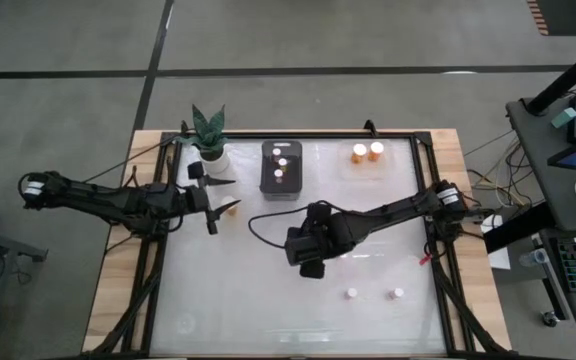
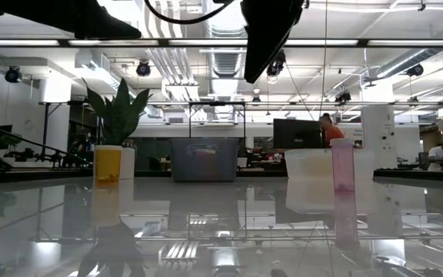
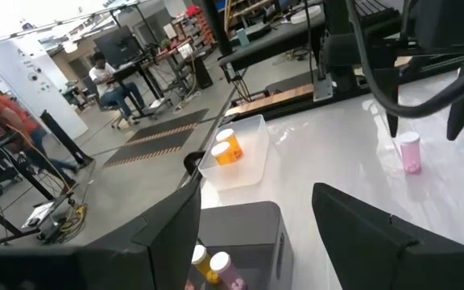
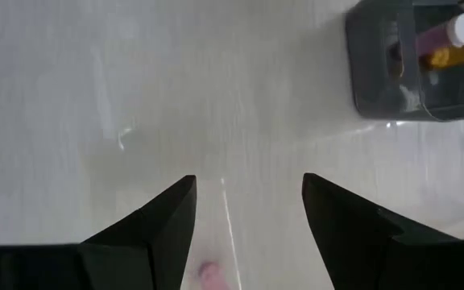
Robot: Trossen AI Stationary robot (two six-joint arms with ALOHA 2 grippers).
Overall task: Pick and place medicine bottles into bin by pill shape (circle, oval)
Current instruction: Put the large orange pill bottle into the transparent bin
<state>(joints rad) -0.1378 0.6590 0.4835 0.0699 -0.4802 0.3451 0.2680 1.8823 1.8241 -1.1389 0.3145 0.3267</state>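
Observation:
My left gripper [image 1: 218, 200] hangs open over the table's left part, near the plant. An orange bottle [image 1: 230, 208] stands on its base on the table by the left fingertips, clear of them in the low view [image 2: 108, 164]. My right gripper [image 1: 303, 262] is open over the table's middle, fingers slanting down. A pink bottle [image 3: 409, 153] stands upright below it, and a pinkish bit [image 4: 212, 275] shows between the right fingers. Two white-capped bottles [image 1: 351, 293] [image 1: 398, 293] stand near the front edge. The left wrist view [image 3: 256, 234] shows spread, empty fingers.
A dark bin [image 1: 281, 170] at the far middle holds three bottles. A clear tray [image 1: 368, 155] at the far right holds two orange bottles. A potted plant [image 1: 208, 140] stands at the far left. A black frame [image 1: 428, 230] borders the table. People sit at desks beyond the table [image 3: 111, 76].

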